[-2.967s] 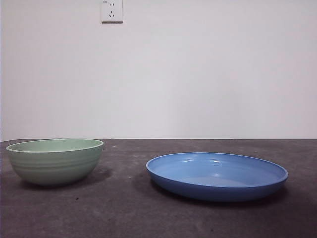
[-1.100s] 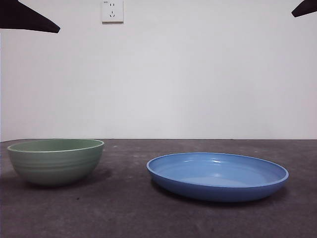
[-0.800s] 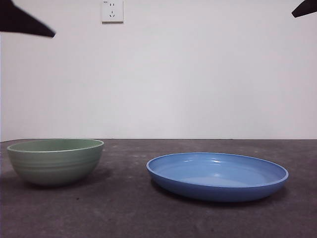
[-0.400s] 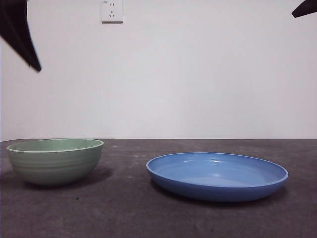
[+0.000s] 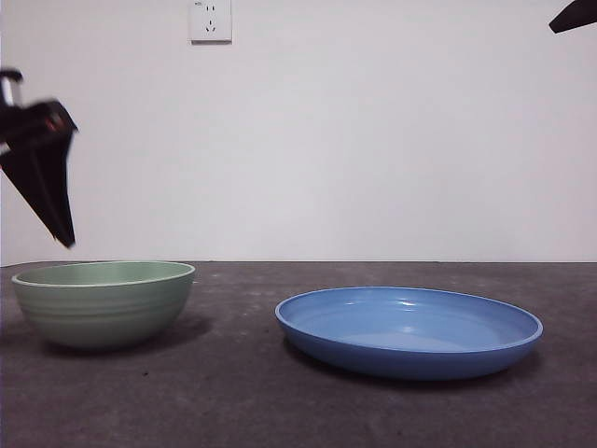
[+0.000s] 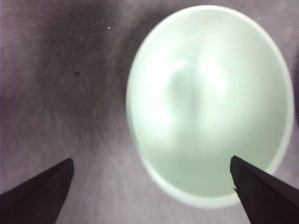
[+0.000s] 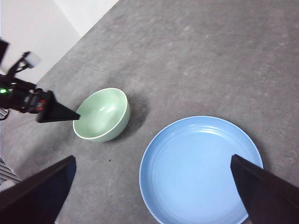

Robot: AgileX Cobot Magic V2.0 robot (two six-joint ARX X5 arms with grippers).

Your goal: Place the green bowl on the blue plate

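The green bowl (image 5: 104, 302) sits upright on the dark grey table (image 5: 280, 401) at the lower left of the front view, well apart from the blue plate (image 5: 409, 330), which lies empty at the lower right of centre. The left gripper (image 6: 152, 191) hangs just above the bowl's left edge, seen as a dark pointed shape at the left side of the front view; its jaws are spread wide and hold nothing, and in the left wrist view the bowl's rim falls between them, with most of the bowl off towards one jaw. The right gripper (image 7: 152, 189) waits high up, only a black tip at the upper right corner of the front view, its jaws likewise spread wide and empty over the plate. The likely trouble lies in the grasp: the bowl's wall is smooth and sloping, so a pinch taken too shallow on the rim could slip off or tip the bowl. If one jaw comes down on the rim rather than astride it, it may push the bowl across the table. Later, a bowl carried low could clip the plate's raised rim and shove the plate, or be set down off centre and left tilted on the slope.
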